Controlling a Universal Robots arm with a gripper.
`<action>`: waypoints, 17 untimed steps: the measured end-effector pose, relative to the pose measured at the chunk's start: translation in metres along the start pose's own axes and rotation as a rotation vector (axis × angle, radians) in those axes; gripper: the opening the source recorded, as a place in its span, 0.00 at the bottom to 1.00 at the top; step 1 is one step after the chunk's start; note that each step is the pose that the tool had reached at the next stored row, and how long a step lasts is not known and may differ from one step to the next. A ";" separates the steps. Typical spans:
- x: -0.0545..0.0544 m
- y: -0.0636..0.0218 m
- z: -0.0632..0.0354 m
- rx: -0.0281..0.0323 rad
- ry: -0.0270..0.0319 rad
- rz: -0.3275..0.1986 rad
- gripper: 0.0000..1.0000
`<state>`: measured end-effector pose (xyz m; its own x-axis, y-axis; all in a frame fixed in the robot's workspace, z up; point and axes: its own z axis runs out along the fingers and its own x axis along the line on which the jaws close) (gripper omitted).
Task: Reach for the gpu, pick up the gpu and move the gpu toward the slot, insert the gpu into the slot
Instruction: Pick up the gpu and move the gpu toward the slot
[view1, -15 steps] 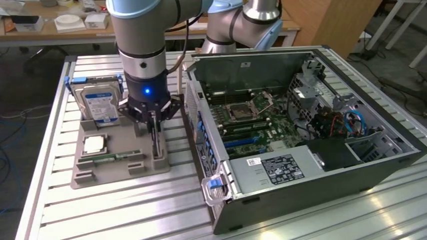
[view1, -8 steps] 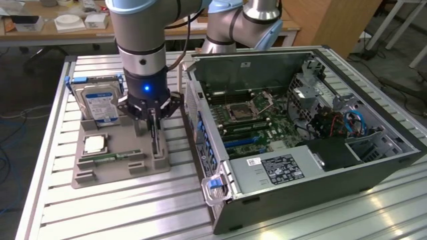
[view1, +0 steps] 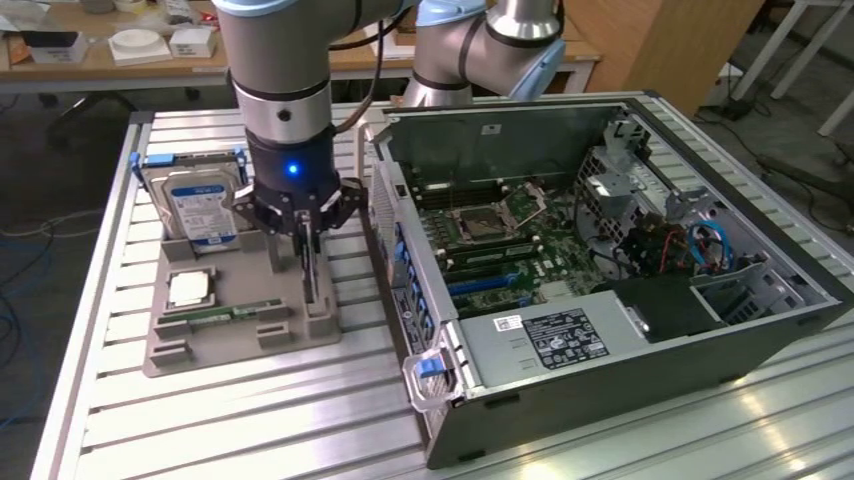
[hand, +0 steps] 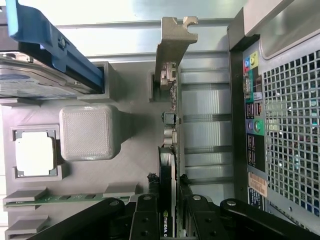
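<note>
1. The step in hand looks like the grasp that opens the pick-up. The black end effector (view1: 308, 240) hangs straight down over a grey moulded holder tray (view1: 200, 350) on the slatted aluminium table (view1: 214, 430), to the exterior view's left of the open black computer case (view1: 601, 400).
2. The gpu (view1: 315, 282), a thin flat dark circuit card, stands on edge in a groove of the holder tray. It is not yet lifted out. The wrist view shows it edge-on (hand: 170, 150), with its silver metal end bracket (hand: 173, 50) at the far end.
3. In the wrist view the end effector (hand: 169, 215) straddles the card, and its black fingers (hand: 147, 215) lie close against both faces. By my reading it is pinching the gpu.
4. The slot (view1: 481, 283), a long narrow blue plastic connector strip, lies on the green motherboard (view1: 527, 250) inside the case, well apart from the card.
5. Freeing the card would call for a straight pull along its own plane, so that neither edge binds in the groove. The case wall stands between the tray and the slot.
6. The silver hard drive (view1: 200, 205) carries a blue label, and the grey power supply (view1: 561, 335) carries a white-and-black one. No writing on either can be read. A small green mark on the card's edge, between the fingers, has the readable word "NVIDIA" beside it.
</note>
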<state>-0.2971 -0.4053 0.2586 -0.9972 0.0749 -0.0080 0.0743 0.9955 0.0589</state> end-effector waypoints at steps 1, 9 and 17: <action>0.000 0.0001 -0.0008 -0.0006 0.0000 0.000 0.26; 0.000 0.0006 -0.0103 -0.0097 0.0007 -0.001 0.26; 0.000 0.0012 -0.0194 -0.0222 0.0017 -0.002 0.26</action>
<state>-0.2971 -0.4053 0.2780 -0.9973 0.0732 -0.0064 0.0725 0.9941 0.0810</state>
